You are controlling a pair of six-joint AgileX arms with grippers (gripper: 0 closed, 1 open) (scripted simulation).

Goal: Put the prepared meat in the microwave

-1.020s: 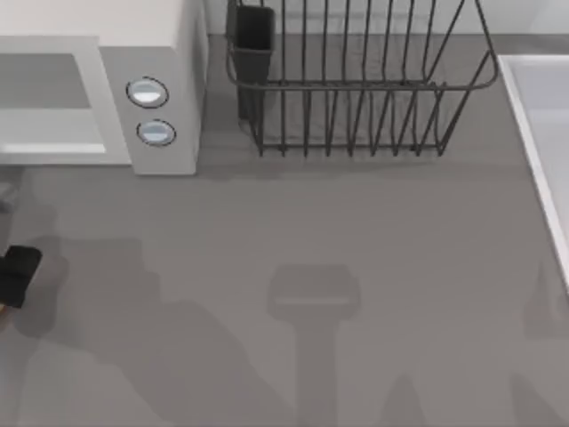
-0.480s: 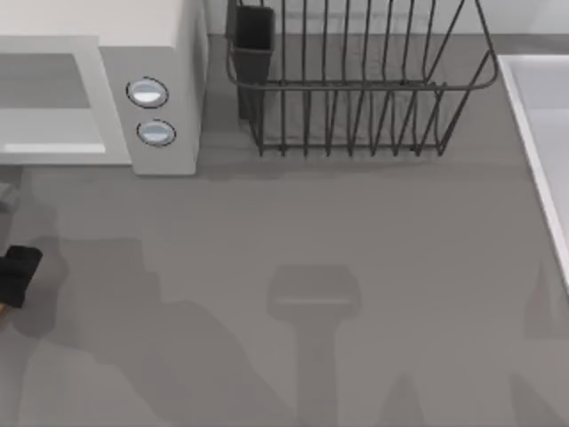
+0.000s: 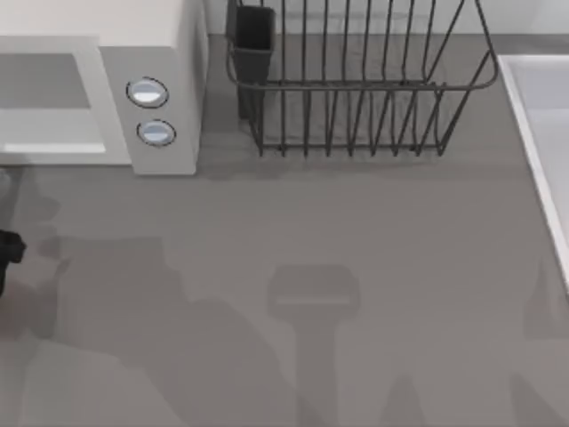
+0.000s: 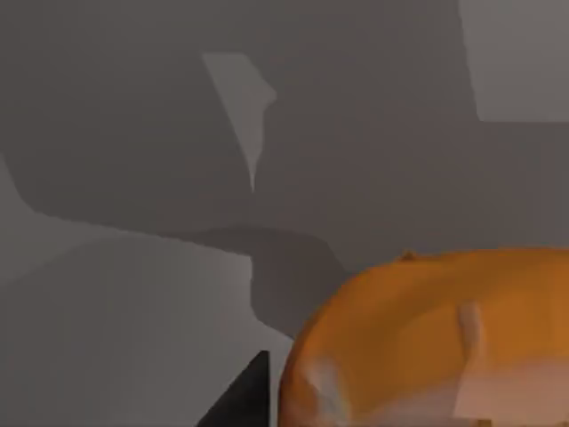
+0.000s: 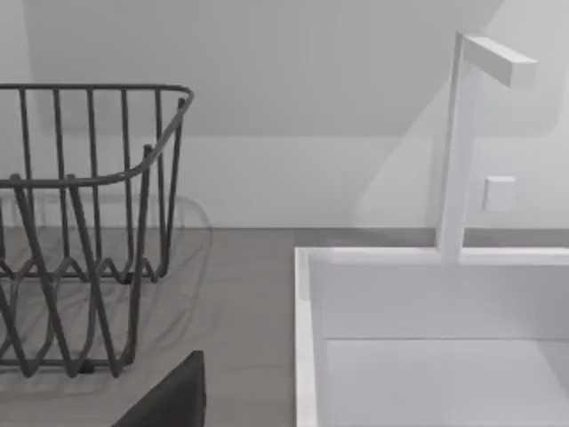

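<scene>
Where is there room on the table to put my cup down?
The big bare stretch of table in front of the rack and right of the microwave is free, out to the sink. It is crowded along the back, and at the left edge the left hand holds the meat.

Matte black, blocky left tool with angular edges.

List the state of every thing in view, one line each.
Microwave: upright at the table's far left; whether its door is open cannot be told.
Prepared meat: right beside the left gripper's finger; it is gripped.
Dish rack: upright, nothing between its wires.
Sink: basin bare, faucet upright, no water running.
Left gripper: at the table's left edge.
</scene>
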